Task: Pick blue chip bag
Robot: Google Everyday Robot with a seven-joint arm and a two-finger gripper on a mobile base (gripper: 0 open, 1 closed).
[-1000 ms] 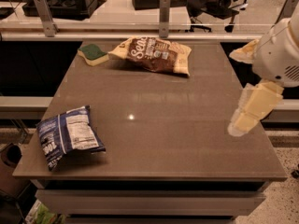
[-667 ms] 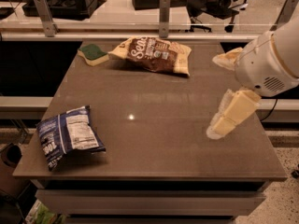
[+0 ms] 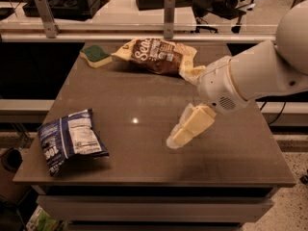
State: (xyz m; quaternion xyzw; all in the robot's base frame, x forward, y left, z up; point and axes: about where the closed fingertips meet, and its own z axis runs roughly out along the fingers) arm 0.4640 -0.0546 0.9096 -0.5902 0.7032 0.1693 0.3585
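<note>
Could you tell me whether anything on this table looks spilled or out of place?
Nothing looks spilled or broken. The blue chip bag lies crumpled at the table's front-left corner, close against the left edge. The brown chip bag and sponge sit at the back. The gripper is over the table's middle, touching none.

Brown table (image 3: 120, 95), metal rail (image 3: 106, 34), speckled floor (image 3: 294, 208)

- One blue chip bag (image 3: 70, 139).
- One brown-and-cream chip bag (image 3: 156, 56), making two bags in all.
- One green-and-yellow sponge (image 3: 96, 55).
- One counter (image 3: 144, 97) carrying all three.
- One end effector (image 3: 177, 137), over the counter right of its middle.
</note>
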